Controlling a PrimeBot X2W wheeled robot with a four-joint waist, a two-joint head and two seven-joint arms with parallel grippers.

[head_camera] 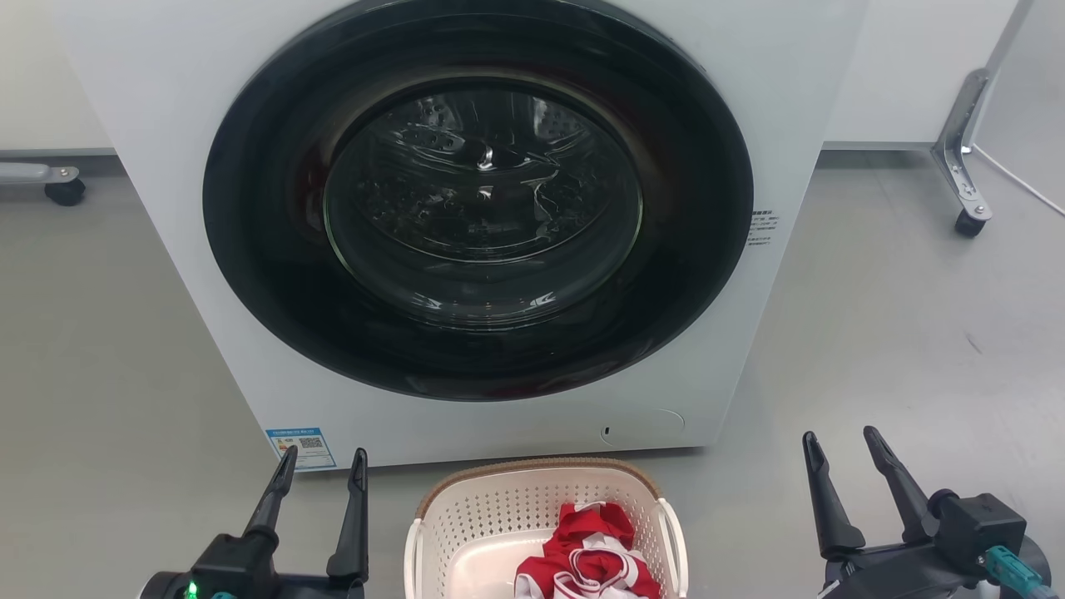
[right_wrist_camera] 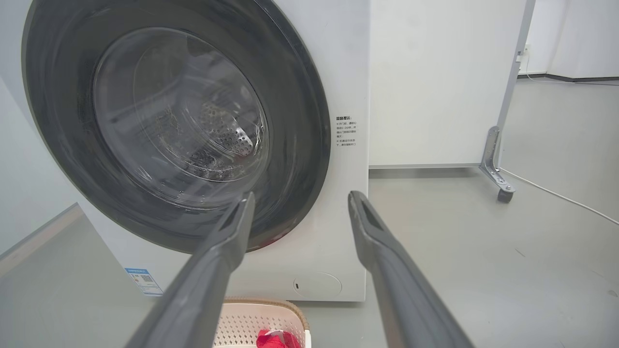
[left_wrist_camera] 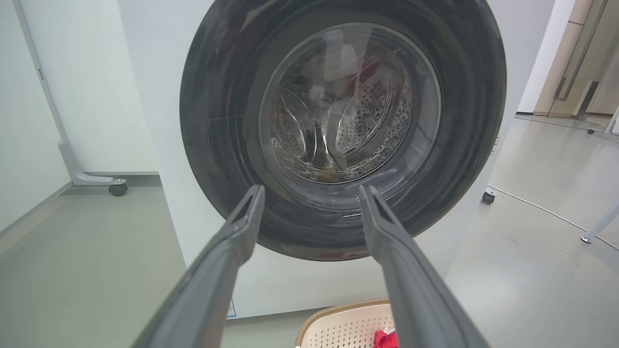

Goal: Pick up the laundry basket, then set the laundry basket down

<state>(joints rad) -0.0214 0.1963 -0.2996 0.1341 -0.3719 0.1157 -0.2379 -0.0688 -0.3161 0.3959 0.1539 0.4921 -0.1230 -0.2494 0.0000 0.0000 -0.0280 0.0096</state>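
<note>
The laundry basket [head_camera: 499, 507] stands on the floor [head_camera: 899, 333] directly in front of the washer [head_camera: 166, 125], at the bottom middle of my head view. Its brown rim is close to the machine's front panel; I cannot tell if they touch. Inside lies a red and white garment [head_camera: 595, 557], crumpled toward the right side.

I judge that the picking step is not yet begun. The left gripper [head_camera: 324, 453] is just to the left of the basket, and the right gripper [head_camera: 839, 433] is farther off on the right. Both have the jaws spread wide and hold nothing. In the wrist views the fingers point at the washer door [left_wrist_camera: 338, 106], not down at the basket.

For the next move I think both arms must come down and inward, each to its own white side handle [head_camera: 672, 532], and the jaws must close there at about the same time. The lift should be even on both sides, otherwise the basket may tilt and the garment may slide. The perforated plastic looks light, so a gentle pinch should be enough.

The floor is smooth and grey and looks level, which is good for setting down. Behind the washer are white partition panels [head_camera: 915, 66] on a caster foot [head_camera: 969, 223], and a thin cable [head_camera: 1019, 179] runs on the floor at the right, well apart from the basket.
</note>
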